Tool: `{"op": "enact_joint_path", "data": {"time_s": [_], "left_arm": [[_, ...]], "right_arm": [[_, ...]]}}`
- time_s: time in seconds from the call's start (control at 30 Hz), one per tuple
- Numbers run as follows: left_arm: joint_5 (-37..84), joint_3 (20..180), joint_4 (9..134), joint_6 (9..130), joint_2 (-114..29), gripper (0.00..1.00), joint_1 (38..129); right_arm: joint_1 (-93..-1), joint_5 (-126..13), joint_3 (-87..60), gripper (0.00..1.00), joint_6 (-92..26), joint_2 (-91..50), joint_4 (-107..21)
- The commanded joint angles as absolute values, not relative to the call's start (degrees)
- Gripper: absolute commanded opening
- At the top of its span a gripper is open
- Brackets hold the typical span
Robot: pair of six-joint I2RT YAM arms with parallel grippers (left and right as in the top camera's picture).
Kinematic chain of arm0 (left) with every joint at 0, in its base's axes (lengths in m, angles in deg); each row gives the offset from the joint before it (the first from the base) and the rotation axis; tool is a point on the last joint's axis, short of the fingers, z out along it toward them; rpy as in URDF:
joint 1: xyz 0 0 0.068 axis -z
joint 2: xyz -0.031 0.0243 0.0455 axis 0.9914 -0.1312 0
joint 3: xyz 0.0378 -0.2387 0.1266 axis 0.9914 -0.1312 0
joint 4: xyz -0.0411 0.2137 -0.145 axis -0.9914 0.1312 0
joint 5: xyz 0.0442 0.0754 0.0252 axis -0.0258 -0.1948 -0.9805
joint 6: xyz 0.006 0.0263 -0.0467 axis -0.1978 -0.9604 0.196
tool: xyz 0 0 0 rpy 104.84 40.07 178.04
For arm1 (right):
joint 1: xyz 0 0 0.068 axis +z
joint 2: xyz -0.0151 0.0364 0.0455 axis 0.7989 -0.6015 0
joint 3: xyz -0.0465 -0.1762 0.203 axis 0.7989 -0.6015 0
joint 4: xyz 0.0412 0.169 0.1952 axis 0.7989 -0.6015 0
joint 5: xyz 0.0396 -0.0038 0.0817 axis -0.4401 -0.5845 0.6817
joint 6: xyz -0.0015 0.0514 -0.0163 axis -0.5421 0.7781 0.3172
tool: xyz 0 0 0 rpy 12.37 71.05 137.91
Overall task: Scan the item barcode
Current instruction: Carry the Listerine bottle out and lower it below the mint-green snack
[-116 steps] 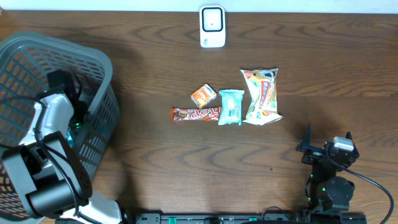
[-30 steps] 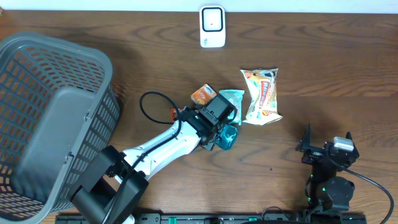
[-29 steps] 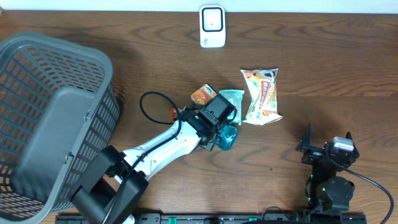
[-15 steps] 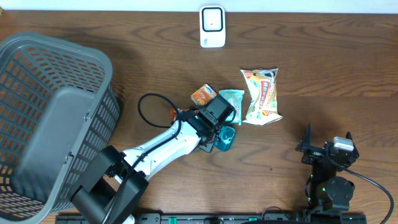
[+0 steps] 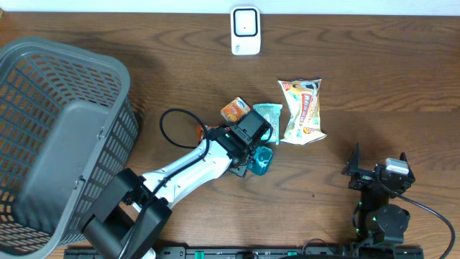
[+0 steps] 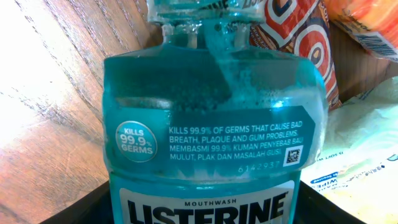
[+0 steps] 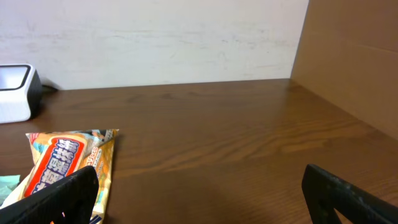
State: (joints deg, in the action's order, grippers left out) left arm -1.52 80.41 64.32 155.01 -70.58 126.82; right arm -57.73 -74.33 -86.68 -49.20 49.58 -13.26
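A teal Listerine mouthwash bottle [image 5: 261, 161] [image 6: 211, 149] lies low over the table in front of the snack row, neck pointing at the snacks. My left gripper [image 5: 257, 154] [image 6: 205, 214] is opening around its body, with a black finger [image 6: 78, 208] at each side. A small square code shows on the bottle's label [image 6: 291, 156]. The white scanner [image 5: 245, 30] [image 7: 12, 93] stands at the table's far edge. My right gripper [image 5: 377, 161] [image 7: 202, 199] rests open at the front right, nothing between its fingers [image 7: 59, 193].
A grey basket [image 5: 43, 129] stands at the left. The snack row holds a brown chocolate bar [image 5: 203, 132] [image 6: 292, 43], an orange packet [image 5: 235, 110] [image 6: 367, 25], a pale green packet [image 5: 269, 115] [image 6: 354, 155] and a chips bag [image 5: 303, 110] [image 7: 62, 162].
My left arm has come out of the basket and across to the snacks with the bottle. Over the last second the bottle shifted slightly toward the table's front.
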Motion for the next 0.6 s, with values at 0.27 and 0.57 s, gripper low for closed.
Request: {"op": "enact_joint_path", "data": {"time_s": [0.27, 0.57], "left_arm": [[-4.1, 79.9, 64.2, 155.5, -70.4, 0.74, 126.7], [-3.2, 79.9, 64.3, 154.4, -69.8, 0.74, 126.5]], "right_arm": [[-57.9, -74.3, -86.9, 0.99, -50.1, 49.8, -13.3], [-57.9, -74.3, -86.9, 0.99, -50.1, 49.8, -13.3]]}}
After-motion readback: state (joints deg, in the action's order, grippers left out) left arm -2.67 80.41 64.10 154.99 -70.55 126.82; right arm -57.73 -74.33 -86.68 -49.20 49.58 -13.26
